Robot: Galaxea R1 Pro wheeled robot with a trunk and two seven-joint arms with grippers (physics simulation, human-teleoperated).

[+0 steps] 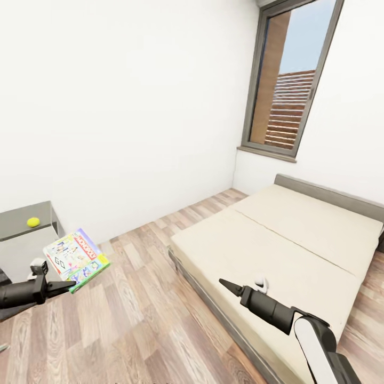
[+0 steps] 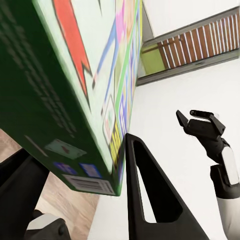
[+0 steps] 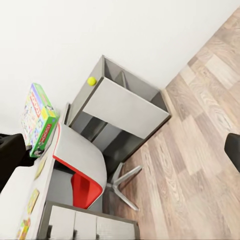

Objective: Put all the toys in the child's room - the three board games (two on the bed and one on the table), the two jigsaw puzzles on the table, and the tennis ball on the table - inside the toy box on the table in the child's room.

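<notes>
Over the wood plank floor point(image 1: 133, 320) between the table point(image 1: 21, 221) and the bed point(image 1: 298, 240), the left gripper point(image 1: 64, 285) holds a board game point(image 1: 76, 258) by its lower edge, the box raised and tilted, its white cover with the red logo facing up. In the left wrist view the dark fingers point(image 2: 150, 195) clamp the green-edged box point(image 2: 75, 100) from both sides. The tennis ball point(image 1: 33, 222) sits on the dark grey corner section of the table, near the wall; the right wrist view shows it point(image 3: 91, 80) at the same corner, well apart from the held game point(image 3: 39, 120). Thin yellow pieces point(image 3: 32, 200) lie on the pale top further along the table, too small to identify. A red chair point(image 3: 82, 187) with a grey star base is pushed under the table. The toy box cannot be made out in these pictures.

The right gripper point(image 1: 230, 287) hangs above the near edge of the bed with nothing in it; its fingers are wide open. The mattress is bare cream. A grey-framed window point(image 1: 290, 80) stands in the wall beyond the bed.
</notes>
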